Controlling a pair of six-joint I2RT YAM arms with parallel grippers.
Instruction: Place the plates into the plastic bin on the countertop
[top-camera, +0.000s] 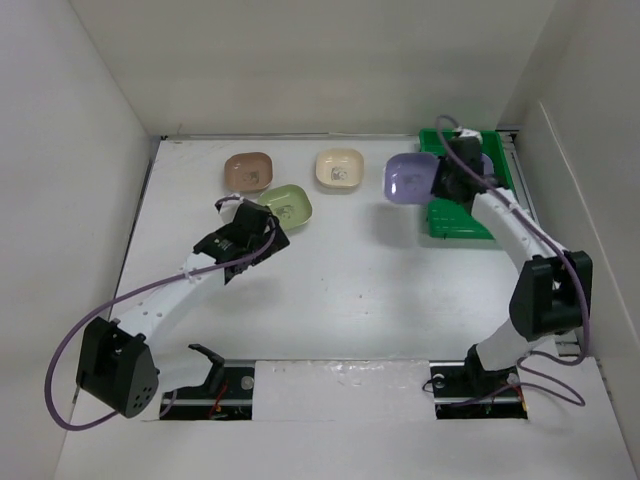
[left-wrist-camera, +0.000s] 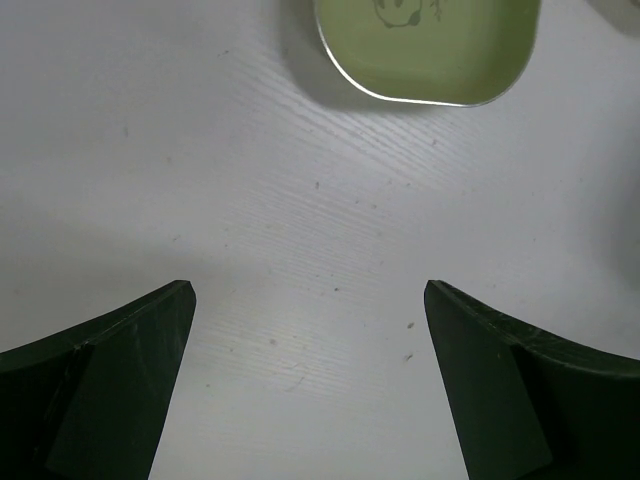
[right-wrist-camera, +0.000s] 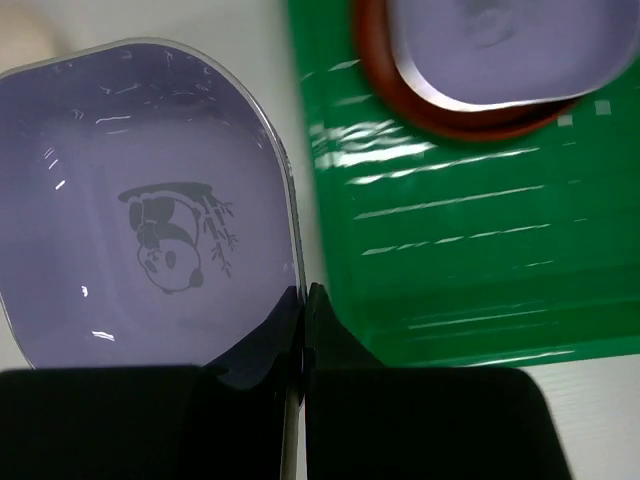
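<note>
**One plate pinched by its rim, just short of the bin**

Nearest the bases, the left gripper hangs over the bare countertop. Its jaws are spread wide with nothing between them. The light green plate lies just ahead of its fingertips, untouched.

Further out on the other side, the right gripper has its jaws closed tight on one edge of a lavender plate. One finger is inside the rim and one outside. The plate juts out to the left of the plastic bin, just outside its wall and over the white surface. It looks lifted rather than resting, though the views do not settle this.

The step in hand, as I read it, is setting this plate into the bin. An edge pinch leaves most of the dish hanging free, so it should travel slowly and stay level. The plate needs to clear the low wall before it comes down. A red-brown plate with a second lavender plate on it fills the bin's far part. The open green base nearer the gripper is the safer landing. The jaws should part only once the plate is supported from below.

Farthest back on the countertop, the tan-pink plate and the cream plate wait their turn.
</note>
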